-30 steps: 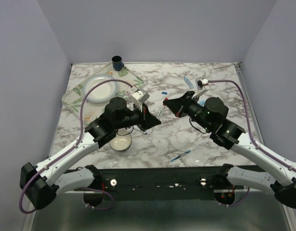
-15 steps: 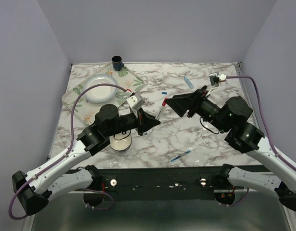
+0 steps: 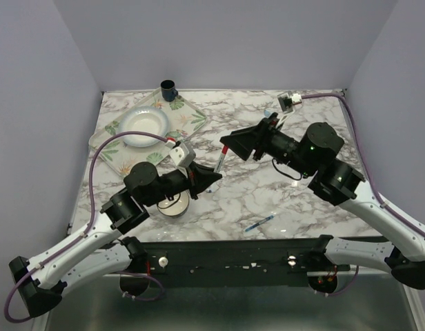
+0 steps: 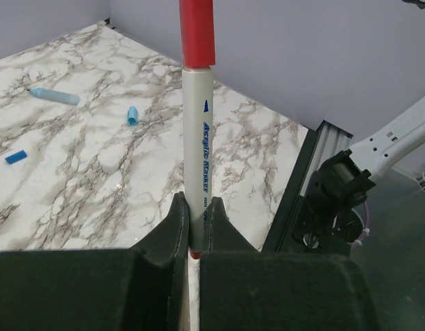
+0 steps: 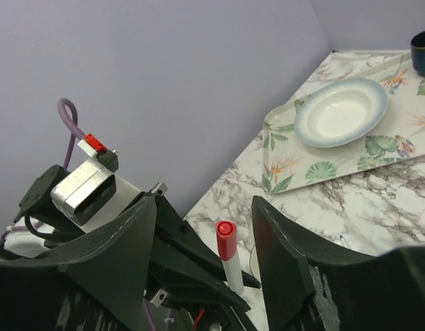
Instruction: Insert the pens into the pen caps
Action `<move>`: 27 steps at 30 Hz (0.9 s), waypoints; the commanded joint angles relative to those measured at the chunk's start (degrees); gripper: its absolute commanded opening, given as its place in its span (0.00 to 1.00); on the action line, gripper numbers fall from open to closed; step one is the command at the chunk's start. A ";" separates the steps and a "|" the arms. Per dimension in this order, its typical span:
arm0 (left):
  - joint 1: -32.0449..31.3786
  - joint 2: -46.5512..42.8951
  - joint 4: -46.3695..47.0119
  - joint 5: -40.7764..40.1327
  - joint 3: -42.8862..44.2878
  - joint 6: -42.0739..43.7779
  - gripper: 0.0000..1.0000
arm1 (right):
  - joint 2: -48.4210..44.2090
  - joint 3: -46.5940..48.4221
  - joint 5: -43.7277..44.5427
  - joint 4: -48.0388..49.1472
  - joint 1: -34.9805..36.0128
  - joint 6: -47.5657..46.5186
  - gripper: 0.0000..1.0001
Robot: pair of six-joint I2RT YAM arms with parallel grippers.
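Observation:
My left gripper (image 4: 196,207) (image 3: 211,176) is shut on a white-barrelled pen (image 4: 197,145) and holds it upright. A red pen cap (image 4: 197,31) (image 5: 225,240) (image 3: 224,147) sits on the pen's top end. My right gripper (image 5: 205,207) (image 3: 233,143) hovers open just beyond the cap, its fingers apart on either side and not touching it. On the marble lie a thick light blue pen (image 4: 54,95), a light blue cap (image 4: 132,115) and a dark blue cap (image 4: 15,157). A blue-ended pen (image 3: 259,223) rests near the front edge.
A floral tray (image 3: 188,117) at the back left carries a white bowl (image 3: 140,126) and a dark cup (image 3: 168,88). A small white dish (image 3: 173,203) sits under my left arm. Grey walls close in the table on three sides.
My right gripper opened and let go of the red cap, which stays on the pen. It drew back to the right, then came in again. The left arm shifted leftward with the pen.

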 commanded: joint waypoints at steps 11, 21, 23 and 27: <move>-0.27 0.22 -0.80 -0.84 1.85 1.00 0.00 | 1.30 -1.74 3.13 3.36 3.40 -0.07 0.41; -0.27 0.04 -0.45 -0.40 1.76 0.56 0.00 | 0.85 -4.29 3.66 3.36 3.92 0.37 0.41; -0.27 0.04 -0.36 -0.49 1.67 0.56 0.00 | 0.68 -4.73 3.83 3.28 3.92 0.28 0.41; -0.27 0.04 -0.36 -0.40 1.67 0.65 0.00 | 0.42 -5.08 5.85 3.01 4.10 -0.07 0.35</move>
